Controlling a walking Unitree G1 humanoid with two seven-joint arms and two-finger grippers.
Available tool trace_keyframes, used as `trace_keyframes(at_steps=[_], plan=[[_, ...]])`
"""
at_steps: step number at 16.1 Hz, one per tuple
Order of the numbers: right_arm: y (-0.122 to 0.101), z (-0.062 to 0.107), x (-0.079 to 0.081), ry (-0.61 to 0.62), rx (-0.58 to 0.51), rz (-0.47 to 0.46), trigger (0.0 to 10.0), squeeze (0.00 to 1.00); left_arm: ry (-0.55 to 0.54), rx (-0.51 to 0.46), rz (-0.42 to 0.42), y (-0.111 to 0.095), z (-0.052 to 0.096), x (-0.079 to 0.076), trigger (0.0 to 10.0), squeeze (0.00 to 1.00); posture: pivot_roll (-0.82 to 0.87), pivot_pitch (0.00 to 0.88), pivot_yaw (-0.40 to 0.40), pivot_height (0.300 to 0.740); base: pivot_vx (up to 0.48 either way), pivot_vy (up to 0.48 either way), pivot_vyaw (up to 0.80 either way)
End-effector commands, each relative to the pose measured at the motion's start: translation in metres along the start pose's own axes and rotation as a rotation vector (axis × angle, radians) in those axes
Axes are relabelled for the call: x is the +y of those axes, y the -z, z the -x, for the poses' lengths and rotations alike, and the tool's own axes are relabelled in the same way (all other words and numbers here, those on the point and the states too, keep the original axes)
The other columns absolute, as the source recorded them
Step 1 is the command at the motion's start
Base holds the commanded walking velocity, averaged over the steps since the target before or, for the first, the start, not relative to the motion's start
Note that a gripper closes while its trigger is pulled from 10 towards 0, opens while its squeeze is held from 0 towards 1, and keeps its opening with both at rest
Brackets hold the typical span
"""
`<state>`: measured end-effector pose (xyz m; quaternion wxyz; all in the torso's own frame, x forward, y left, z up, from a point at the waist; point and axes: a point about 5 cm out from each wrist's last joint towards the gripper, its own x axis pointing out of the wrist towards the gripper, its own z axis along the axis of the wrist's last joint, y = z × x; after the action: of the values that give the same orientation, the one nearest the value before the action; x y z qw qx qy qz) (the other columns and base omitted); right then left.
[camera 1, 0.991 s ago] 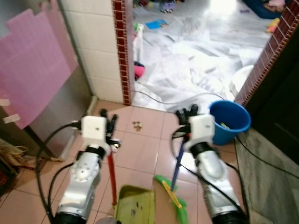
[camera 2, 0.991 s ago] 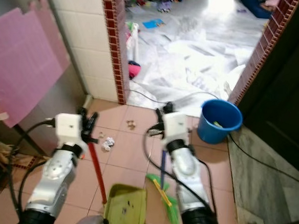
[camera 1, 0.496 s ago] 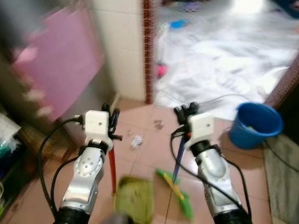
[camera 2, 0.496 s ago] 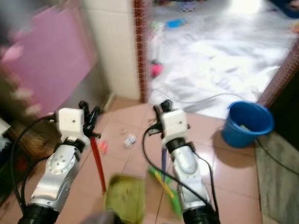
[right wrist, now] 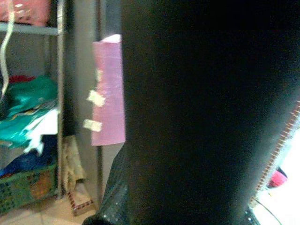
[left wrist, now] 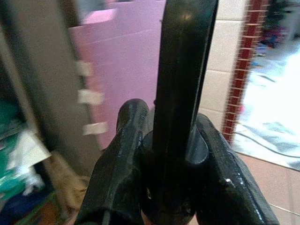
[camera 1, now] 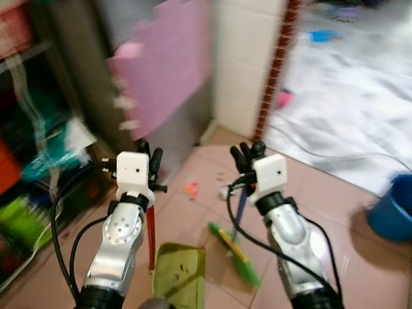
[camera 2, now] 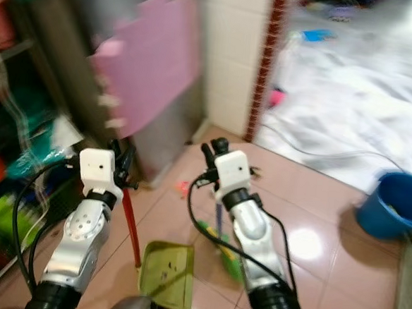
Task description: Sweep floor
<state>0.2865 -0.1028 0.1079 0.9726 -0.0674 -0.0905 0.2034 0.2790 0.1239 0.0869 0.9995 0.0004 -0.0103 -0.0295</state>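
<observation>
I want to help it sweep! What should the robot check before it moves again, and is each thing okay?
1. Left claw shut on the dustpan handle: ok.
2. Right claw shut on the broom stick: ok.
3. Broom head down on the floor: ok.
4. Dustpan beside the broom head: ok.
5. Litter ahead to sweep up: ok, small bits lie ahead.
6. Sharp picture: not ok, blurred.
</observation>
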Motion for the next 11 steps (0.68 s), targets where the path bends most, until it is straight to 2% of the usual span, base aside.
trace_keyframes(at_steps=[1,11], plan=[[-0.0112,-0.0051,0.0019,-0.016,-0.055,0.017,10.0,0.00,-0.006,-0.025,0.008,-0.0065,-0.0031,0.0011,10.0,0.00,-0.06,0.000,0.051,0.740,0.000,0.000,0.80],[-0.0119,-0.0042,0.0077,-0.056,-0.069,0.039,10.0,0.00,-0.060,-0.011,-0.006,-0.0031,-0.0032,0.0046,10.0,0.00,-0.06,0.000,0.052,0.740,0.000,0.000,0.79]])
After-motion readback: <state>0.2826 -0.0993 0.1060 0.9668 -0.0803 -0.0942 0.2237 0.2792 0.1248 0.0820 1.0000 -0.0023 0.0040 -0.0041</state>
